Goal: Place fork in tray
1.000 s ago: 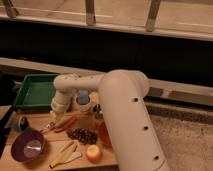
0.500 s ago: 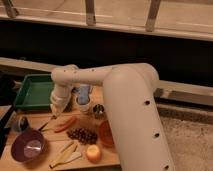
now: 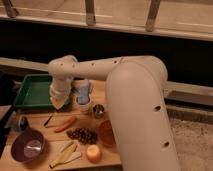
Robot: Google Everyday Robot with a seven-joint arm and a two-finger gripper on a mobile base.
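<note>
The fork cannot be made out, so neither its place nor its long axis is readable. The white arm reaches toward nine o'clock; its gripper, fingers slightly open, hangs over the green tray at its three o'clock edge.

— How many containers are on the table?
— One green tray, one purple bowl, one brown-orange bowl, one small metal cup and one white cup.
— And the food?
— One red-orange vegetable, one cluster of dark grapes, one round orange fruit, and one bunch of pale yellow strips; I cannot count the strips.
— Utensils?
— One dark-handled knife.
— Grippers?
— One gripper, over the tray's right rim.
</note>
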